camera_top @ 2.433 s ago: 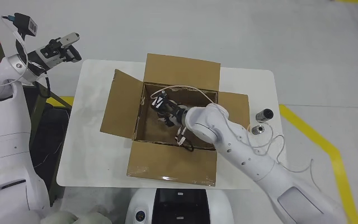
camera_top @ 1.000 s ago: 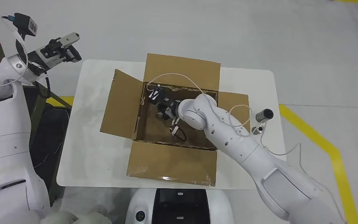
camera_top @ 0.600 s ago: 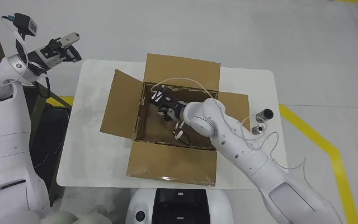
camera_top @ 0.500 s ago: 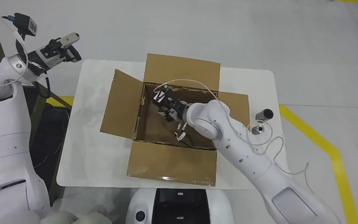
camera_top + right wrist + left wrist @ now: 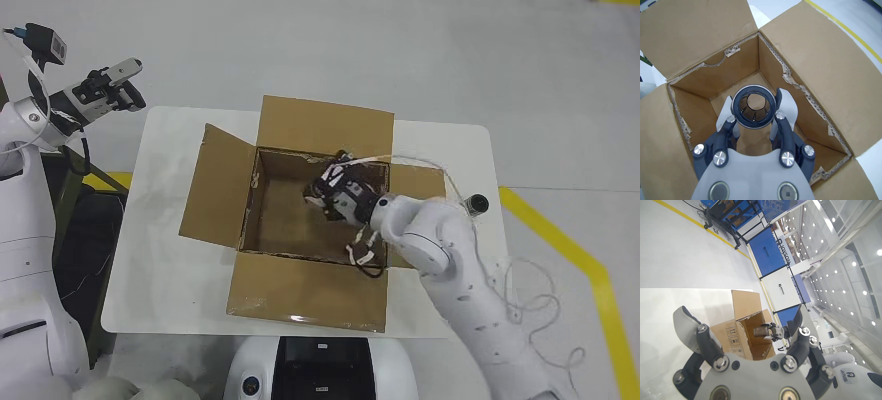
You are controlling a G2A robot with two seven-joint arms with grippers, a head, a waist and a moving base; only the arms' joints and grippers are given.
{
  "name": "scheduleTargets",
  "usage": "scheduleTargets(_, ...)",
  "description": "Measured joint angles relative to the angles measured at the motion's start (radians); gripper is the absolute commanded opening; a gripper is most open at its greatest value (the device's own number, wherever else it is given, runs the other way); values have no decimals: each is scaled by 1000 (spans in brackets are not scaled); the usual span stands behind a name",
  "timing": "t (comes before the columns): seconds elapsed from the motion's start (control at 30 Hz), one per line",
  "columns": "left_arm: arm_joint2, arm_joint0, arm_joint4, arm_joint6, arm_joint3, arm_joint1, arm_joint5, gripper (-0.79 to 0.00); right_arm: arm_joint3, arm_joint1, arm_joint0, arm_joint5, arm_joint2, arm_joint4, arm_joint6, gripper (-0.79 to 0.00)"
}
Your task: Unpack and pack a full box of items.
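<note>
Cardboard flaps spread outward on all four sides of the open box, which sits on the white bench. The right pincer is closed around a hollow metal cylinder, fingers pressed to opposite sides, holding it over the box floor near the middle, its bore in line with the pincer. The left pincer hangs beyond the bench's far left corner, spread wide with nothing between its fingers. Another dark cylinder lies on the bench just beside the box's right flap.
</note>
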State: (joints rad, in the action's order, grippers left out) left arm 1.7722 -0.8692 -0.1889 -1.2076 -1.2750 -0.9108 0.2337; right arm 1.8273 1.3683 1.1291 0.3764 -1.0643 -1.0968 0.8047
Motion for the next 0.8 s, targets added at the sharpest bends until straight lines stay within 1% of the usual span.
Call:
scheduleTargets(0.17,0,0,0,0,0,0,0,0,71,-21,86,27,-92,26,-25,-785)
scheduleTargets(0.43,0,0,0,0,0,0,0,0,166,-47,209,31,-208,39,-71,-785)
scheduleTargets(0.53,0,0,0,0,0,0,0,0,189,-52,228,34,-221,41,-71,-785)
scheduleTargets(0.8,0,0,0,0,0,0,0,0,192,-53,229,34,-221,43,-70,-785)
